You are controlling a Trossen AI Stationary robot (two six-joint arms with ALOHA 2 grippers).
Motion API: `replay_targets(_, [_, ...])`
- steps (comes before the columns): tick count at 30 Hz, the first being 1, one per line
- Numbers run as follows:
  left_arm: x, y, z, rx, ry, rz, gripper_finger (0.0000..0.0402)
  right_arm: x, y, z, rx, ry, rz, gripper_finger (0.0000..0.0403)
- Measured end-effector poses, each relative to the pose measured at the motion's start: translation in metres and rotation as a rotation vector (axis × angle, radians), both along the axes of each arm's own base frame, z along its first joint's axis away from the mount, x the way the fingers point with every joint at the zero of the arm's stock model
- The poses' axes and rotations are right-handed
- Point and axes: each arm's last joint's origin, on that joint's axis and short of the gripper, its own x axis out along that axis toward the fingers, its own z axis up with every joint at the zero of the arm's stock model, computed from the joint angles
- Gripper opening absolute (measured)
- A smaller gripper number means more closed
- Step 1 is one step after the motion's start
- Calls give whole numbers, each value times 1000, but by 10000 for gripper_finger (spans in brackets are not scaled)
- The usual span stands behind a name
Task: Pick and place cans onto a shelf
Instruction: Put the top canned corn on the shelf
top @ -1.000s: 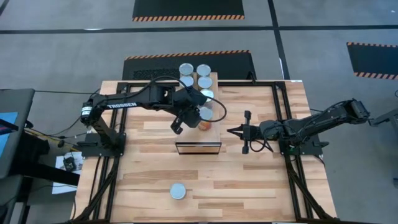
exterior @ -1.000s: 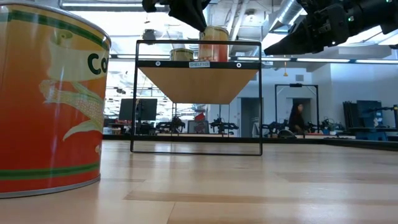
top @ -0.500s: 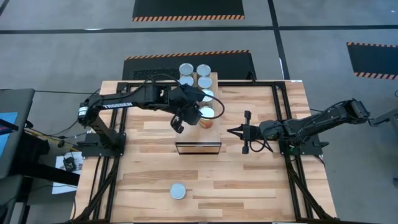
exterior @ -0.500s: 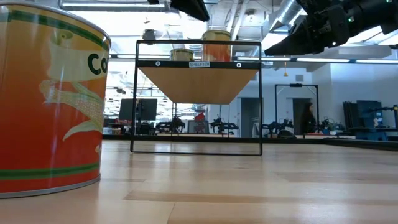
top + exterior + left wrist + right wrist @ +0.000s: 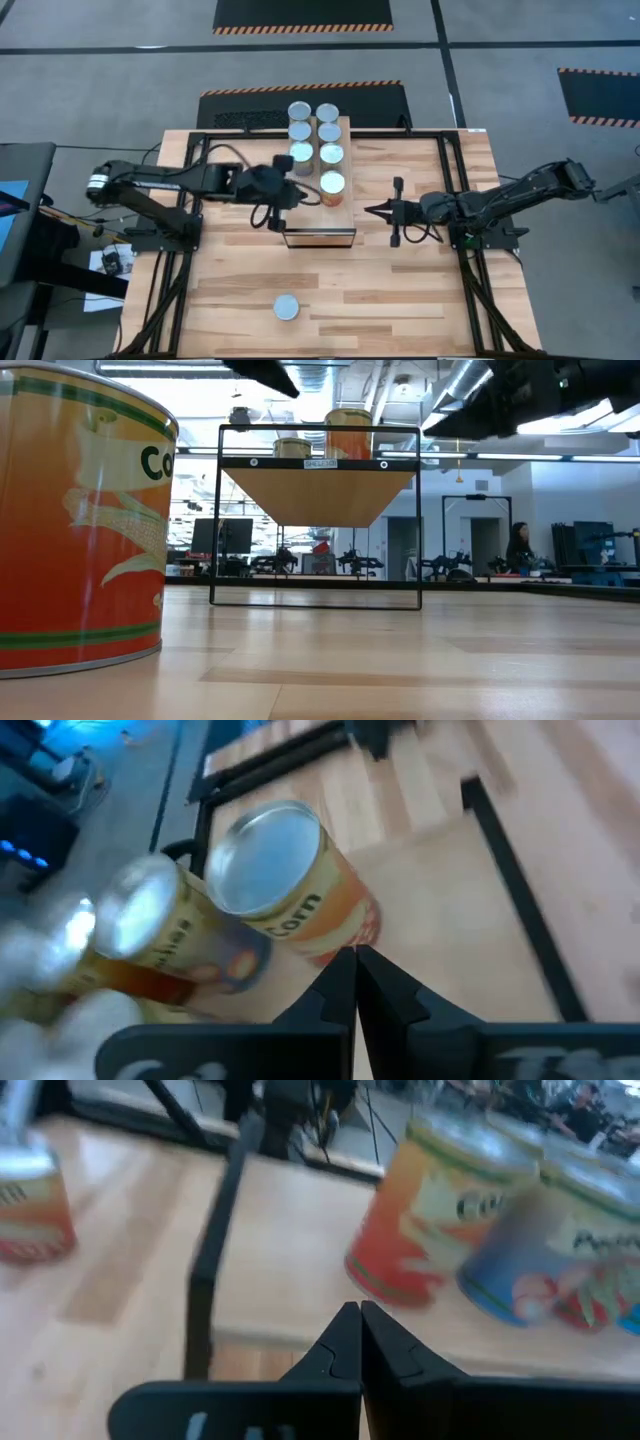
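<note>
Silver-topped cans (image 5: 318, 145): seven shelved, one loose.

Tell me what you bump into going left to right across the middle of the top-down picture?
Left gripper → shelf with its nearest can on top → right gripper.

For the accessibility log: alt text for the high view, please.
Seven cans stand in two rows on the shelf; an eighth sits alone on the table. The left end effector is shut beside the shelf, the right shut opposite.
</note>
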Motion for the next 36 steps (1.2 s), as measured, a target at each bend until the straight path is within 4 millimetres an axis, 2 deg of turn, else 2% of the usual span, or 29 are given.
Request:
replay_targets(6, [-4,1,-40,-152,-206,129,0,15,0,4,35,-122,87,12])
replay_targets(13, [9,15,-60,-163,-222,214,0,41,-7,-4,36,-115,57,12])
replay_targets(20, [19,24,-67,-145,-245,265,0,54,-9,-5,34,-90,37,12])
replay_targets(36, [21,32,-63,-154,-304,277,0,52,-11,-3,39,-92,13,12])
